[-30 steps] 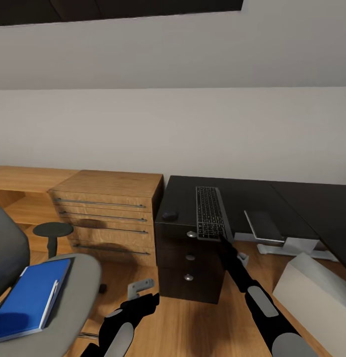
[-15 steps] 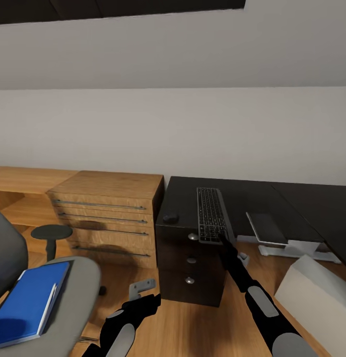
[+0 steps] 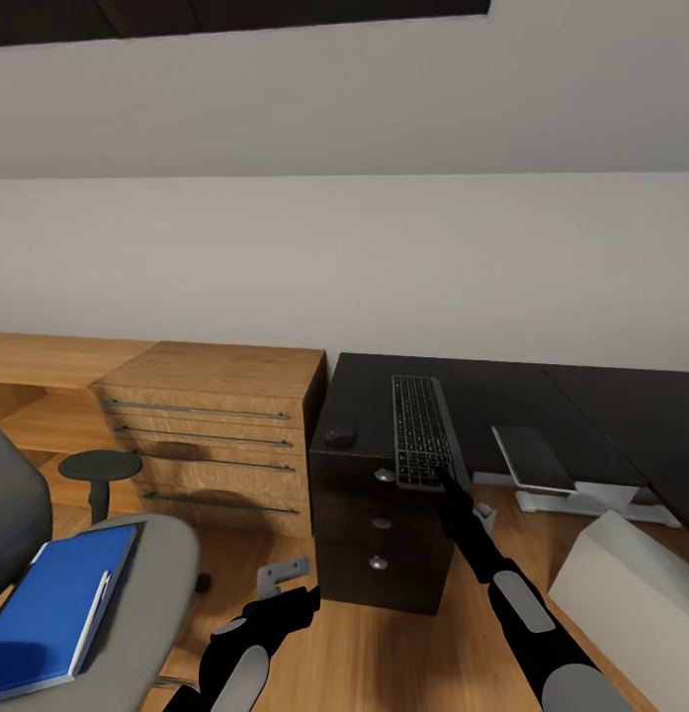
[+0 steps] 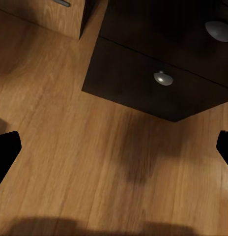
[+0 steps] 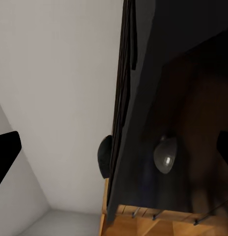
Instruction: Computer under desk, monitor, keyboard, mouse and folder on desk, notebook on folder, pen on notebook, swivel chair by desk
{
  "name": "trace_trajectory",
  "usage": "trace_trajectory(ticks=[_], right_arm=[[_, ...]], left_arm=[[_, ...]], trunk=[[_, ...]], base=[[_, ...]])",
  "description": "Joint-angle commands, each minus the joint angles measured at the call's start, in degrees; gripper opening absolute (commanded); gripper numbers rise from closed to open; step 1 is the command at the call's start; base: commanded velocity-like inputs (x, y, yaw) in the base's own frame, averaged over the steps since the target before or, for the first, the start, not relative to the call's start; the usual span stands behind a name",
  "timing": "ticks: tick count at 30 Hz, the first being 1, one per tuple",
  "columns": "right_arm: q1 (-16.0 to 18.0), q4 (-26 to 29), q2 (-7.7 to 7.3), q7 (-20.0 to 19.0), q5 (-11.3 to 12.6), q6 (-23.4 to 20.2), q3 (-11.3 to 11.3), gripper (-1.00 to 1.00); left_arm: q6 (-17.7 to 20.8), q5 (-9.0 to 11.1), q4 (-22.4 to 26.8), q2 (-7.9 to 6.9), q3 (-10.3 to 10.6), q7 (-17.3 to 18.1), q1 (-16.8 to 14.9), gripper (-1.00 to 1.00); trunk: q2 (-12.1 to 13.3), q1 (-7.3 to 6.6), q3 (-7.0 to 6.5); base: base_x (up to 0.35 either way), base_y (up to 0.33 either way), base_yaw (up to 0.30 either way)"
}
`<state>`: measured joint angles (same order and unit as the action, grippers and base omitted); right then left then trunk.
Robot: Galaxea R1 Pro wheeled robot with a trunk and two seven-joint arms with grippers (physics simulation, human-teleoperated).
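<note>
To the far left of the left gripper (image 3: pixel 285 572), the blue folder (image 3: pixel 49 610) is lying flat on the grey seat of the swivel chair (image 3: pixel 151 583), with a thin white pen (image 3: pixel 94 619) resting along its right edge. The chair's round black armrest (image 3: pixel 100 466) is standing in front of the wooden drawer unit (image 3: pixel 211 438). The left gripper is hanging low over the wood floor (image 4: pixel 70 147), in front of the desk's black drawers; in its wrist view the two fingertips (image 4: pixel 6 150) are sitting at opposite edges, so the jaws are spread wide and holding nothing. Just beyond it, on the black desk (image 3: pixel 522 396), the small mouse (image 3: pixel 338 434) is lying near the front left corner. To the right of the mouse, the keyboard (image 3: pixel 420 441) is lying with its near end over the desk edge, and the right gripper (image 3: pixel 449 483) is reaching up to this end. Its fingertips (image 5: pixel 5 147) are also standing far apart in the wrist view, gripping nothing. To the right of this gripper, the grey notebook (image 3: pixel 535 458) is lying on the desk, and the light grey computer (image 3: pixel 626 574) is sitting tilted on the floor.
</note>
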<state>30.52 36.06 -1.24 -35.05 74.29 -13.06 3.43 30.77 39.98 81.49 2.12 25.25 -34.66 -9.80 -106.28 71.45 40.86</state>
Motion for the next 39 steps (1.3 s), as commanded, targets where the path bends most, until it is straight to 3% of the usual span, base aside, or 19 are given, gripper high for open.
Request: trace_trajectory(ticks=[1,17,18,27,39], right_arm=[[0.04,-0.02,0.0,-0.12,0.59,-0.56,0.09,1.0],[0.04,-0.02,0.0,0.16,0.59,-0.65,0.0,1.0],[0.05,-0.02,0.0,0.27,0.59,-0.65,0.0,-1.0],[0.03,0.06,0.02,0.68,0.53,-0.64,-0.04,-1.0],[0.0,0.36,0.09,0.68,0.58,-0.53,-0.12,-1.0]], left_arm=[[0.02,0.54,0.09,-0.01,0.07,-0.55,-0.05,1.0],[0.0,0.54,0.1,-0.01,0.07,-0.58,-0.05,1.0],[0.0,0.54,0.11,-0.01,0.07,-0.58,-0.05,1.0],[0.12,0.54,0.15,-0.01,0.07,-0.55,-0.05,1.0],[0.0,0.54,0.13,-0.01,0.14,-0.7,-0.05,1.0]], trunk=[[-0.03,0.0,0.06],[-0.03,0.0,0.06],[-0.03,0.0,0.06],[-0.03,0.0,0.06],[4.79,-2.64,-2.1]], base=[[0.101,0.0,0.0],[0.028,0.0,0.0],[0.0,0.0,0.0],[0.0,0.0,0.0],[0.0,0.0,0.0]])
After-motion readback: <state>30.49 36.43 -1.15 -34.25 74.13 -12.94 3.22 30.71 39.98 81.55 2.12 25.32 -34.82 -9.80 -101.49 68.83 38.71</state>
